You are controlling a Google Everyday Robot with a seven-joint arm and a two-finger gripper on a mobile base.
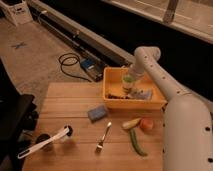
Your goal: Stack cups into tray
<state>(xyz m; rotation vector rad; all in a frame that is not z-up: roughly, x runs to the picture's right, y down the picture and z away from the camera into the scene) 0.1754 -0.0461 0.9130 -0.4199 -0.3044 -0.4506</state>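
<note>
While no writing is legible, gripper (pixel 128 86) holds green cup (pixel 128 79) over yellow tray (pixel 111 95)

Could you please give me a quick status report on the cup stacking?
Gripper over yellow plastic tray, at light green cup. Grip unconfirmed. Nothing blocking.

the wooden table (pixel 75 107) of pale planks fills the lower part of the view. beyond its far edge lies a grey concrete floor (pixel 35 55), dimly lit. a coiled black cable (pixel 71 64) rests on the floor just past the table's far edge. a long metal rail (pixel 80 32) runs diagonally behind the cable. far to the table's upper left stands a white box (pixel 17 11). a dark chair (pixel 12 112) sits against the table's left side.

the gripper (pixel 128 86) hangs over the yellow tray.
</note>
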